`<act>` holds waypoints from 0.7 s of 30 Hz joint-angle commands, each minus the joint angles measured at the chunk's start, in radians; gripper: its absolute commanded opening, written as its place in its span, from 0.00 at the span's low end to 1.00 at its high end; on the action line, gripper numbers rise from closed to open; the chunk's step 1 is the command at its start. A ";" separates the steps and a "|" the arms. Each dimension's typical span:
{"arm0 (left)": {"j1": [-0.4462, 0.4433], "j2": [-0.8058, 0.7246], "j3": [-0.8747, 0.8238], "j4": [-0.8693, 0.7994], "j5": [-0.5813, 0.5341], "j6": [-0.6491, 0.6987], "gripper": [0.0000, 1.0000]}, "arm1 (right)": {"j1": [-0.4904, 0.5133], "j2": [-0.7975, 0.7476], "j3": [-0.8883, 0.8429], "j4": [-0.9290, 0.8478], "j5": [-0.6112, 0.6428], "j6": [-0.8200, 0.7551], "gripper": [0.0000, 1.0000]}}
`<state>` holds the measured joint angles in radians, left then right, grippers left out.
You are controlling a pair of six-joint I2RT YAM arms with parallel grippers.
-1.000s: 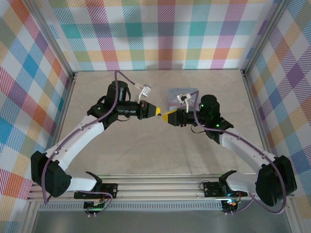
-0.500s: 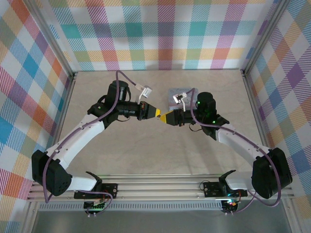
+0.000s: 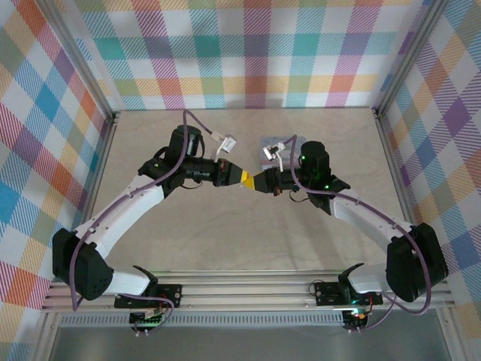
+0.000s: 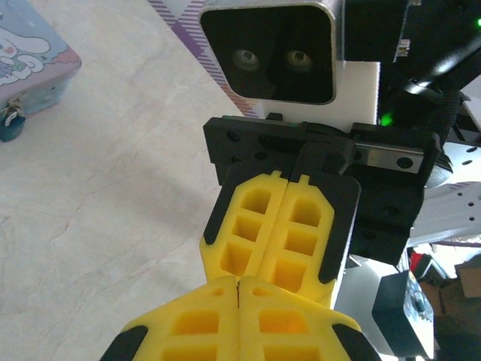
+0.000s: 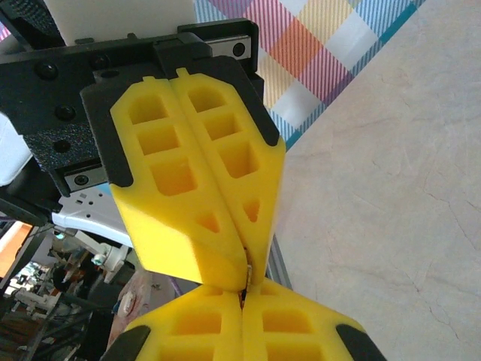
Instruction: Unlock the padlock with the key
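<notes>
My left gripper (image 3: 246,179) and right gripper (image 3: 258,180) meet tip to tip above the middle of the table, both with yellow fingers pressed together. A thin metal sliver, the key (image 5: 247,272), sits in the seam where the two tips touch; the key (image 4: 237,289) shows as a dark line between my left fingers too. The padlock (image 4: 9,124), tiny and dark blue, hangs at the front of the pale blue cartoon tin (image 4: 30,56), just behind the right gripper. The right gripper (image 5: 242,297) touches the left one's fingers (image 5: 195,195).
The tin (image 3: 269,147) lies behind the right wrist, partly hidden by it. A white cable connector (image 3: 225,141) hangs over the left arm. Plaid walls and metal rails fence the beige table (image 3: 225,241), which is bare towards the front.
The right gripper has slid left and the left one slightly right, closing the small gap between their tips until they touch.
</notes>
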<state>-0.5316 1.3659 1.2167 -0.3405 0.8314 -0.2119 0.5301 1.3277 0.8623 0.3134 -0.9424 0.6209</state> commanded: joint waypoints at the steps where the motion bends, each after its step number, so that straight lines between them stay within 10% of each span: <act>1: 0.007 -0.021 0.019 -0.010 -0.104 -0.033 0.12 | 0.013 -0.013 -0.003 0.058 0.015 -0.021 0.00; 21: 0.054 -0.096 -0.235 0.262 -0.204 -0.284 0.26 | 0.075 0.075 -0.033 -0.059 0.217 -0.235 0.00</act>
<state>-0.4850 1.2938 1.0142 -0.1841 0.6018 -0.4473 0.5842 1.3773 0.8074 0.3031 -0.7391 0.4641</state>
